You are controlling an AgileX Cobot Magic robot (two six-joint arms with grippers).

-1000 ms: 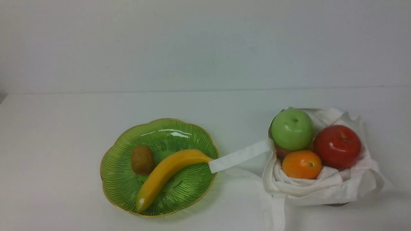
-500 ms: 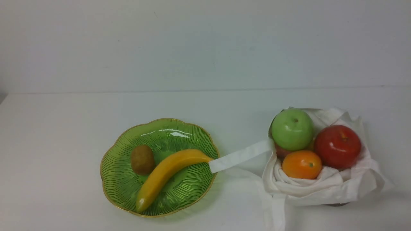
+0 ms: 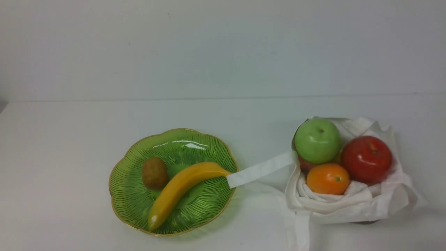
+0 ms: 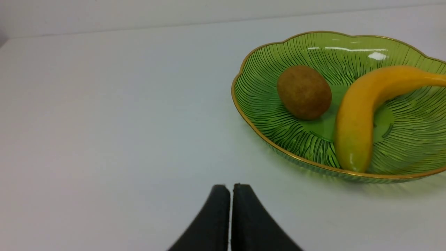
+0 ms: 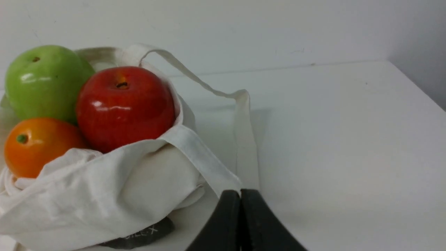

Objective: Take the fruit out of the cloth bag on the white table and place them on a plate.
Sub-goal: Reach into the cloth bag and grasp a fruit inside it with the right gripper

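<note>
Sitting in the cloth bag (image 3: 348,205) beside the plate (image 3: 130,202), the fruit (image 3: 317,140) is pictured untouched, left gripper (image 4: 228,188) and right gripper (image 5: 240,193) closed, empty; the plate could be dragged by the strap (image 3: 261,169) on its rim.

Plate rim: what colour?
Gold; the plate itself is ribbed translucent green. Clearest in the left wrist view.

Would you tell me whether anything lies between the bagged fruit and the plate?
Only the strap, running from the bag to the plate, its end over the rim beside the banana. Nothing else lies between.
</note>
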